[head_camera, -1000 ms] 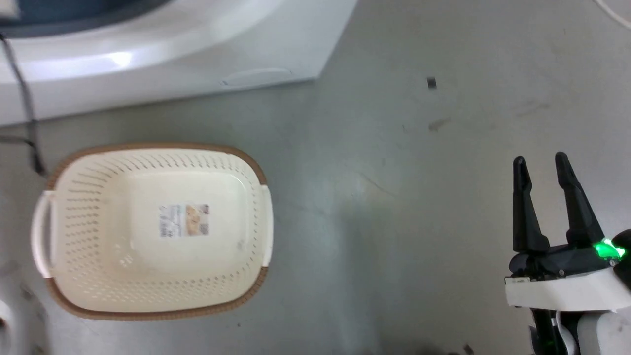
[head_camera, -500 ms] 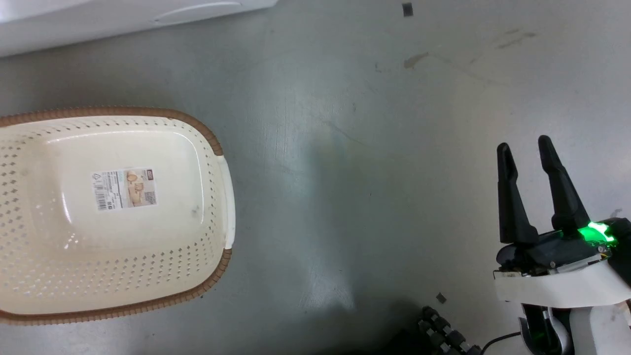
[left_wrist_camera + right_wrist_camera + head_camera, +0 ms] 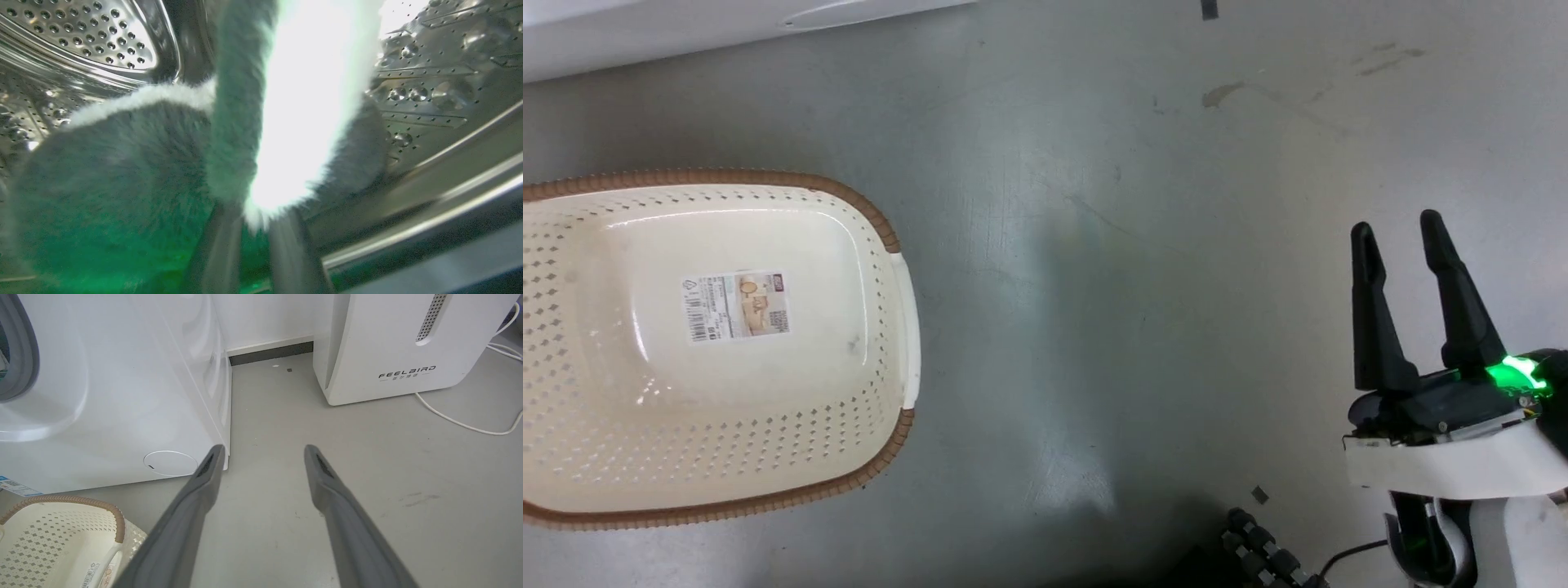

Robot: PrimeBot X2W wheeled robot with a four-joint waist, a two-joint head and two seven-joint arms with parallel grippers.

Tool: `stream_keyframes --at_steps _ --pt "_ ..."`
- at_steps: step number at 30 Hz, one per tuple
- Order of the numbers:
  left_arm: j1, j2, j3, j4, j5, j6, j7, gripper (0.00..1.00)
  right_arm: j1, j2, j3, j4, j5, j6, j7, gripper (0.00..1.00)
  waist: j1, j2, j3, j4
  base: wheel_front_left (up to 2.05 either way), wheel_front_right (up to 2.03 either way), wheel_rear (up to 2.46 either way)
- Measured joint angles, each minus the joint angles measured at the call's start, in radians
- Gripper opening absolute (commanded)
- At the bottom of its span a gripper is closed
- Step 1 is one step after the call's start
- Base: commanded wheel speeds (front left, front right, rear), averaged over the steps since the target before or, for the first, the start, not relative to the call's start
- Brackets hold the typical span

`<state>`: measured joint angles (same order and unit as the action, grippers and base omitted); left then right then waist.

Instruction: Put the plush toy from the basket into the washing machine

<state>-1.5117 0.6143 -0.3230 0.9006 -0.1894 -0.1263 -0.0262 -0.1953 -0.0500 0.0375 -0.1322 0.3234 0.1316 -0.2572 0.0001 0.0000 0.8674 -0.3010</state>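
Note:
The plush toy (image 3: 122, 163), fluffy grey with a bright white patch, lies inside the washing machine's shiny perforated drum (image 3: 102, 41). My left gripper (image 3: 255, 212) is inside the drum, shut on a tuft of the toy's fur between its two fingers. The cream perforated basket (image 3: 907, 327) with its brown rim stands on the floor at the left, holding nothing but its paper label; its corner (image 3: 61, 539) also shows in the right wrist view. The washing machine's white front (image 3: 122, 396) rises behind it. My right gripper (image 3: 1396, 224) hovers open over bare floor at the right, fingers (image 3: 188, 514) apart.
A white slanted appliance marked FEELBIRD (image 3: 408, 343) stands to the right of the washer, with a white cable (image 3: 461, 424) trailing on the floor. A dark ribbed cable (image 3: 1266, 547) lies near my base. Grey floor stretches between the basket and my right gripper.
The head camera has tilted and turned, so the washer has slid up out of frame and the basket sits further left. My right gripper stays open, in much the same pose.

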Motion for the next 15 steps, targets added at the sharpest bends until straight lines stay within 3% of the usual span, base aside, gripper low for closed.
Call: stream_keyframes --at_steps 7,15 --pt "0.043 -0.026 -0.050 0.073 -0.060 0.000 -0.089 1.00 -0.009 0.000 -0.029 0.014 -0.039 0.000 0.000 1.00 0.0000 0.0000 -0.063 0.026 0.00 0.00 0.00" --pt "0.209 -0.121 -0.059 0.133 -0.139 0.000 -0.213 1.00 -0.007 0.000 -0.063 0.041 -0.106 0.000 0.000 1.00 -0.0001 0.0000 -0.209 0.073 0.00 0.00 0.00"
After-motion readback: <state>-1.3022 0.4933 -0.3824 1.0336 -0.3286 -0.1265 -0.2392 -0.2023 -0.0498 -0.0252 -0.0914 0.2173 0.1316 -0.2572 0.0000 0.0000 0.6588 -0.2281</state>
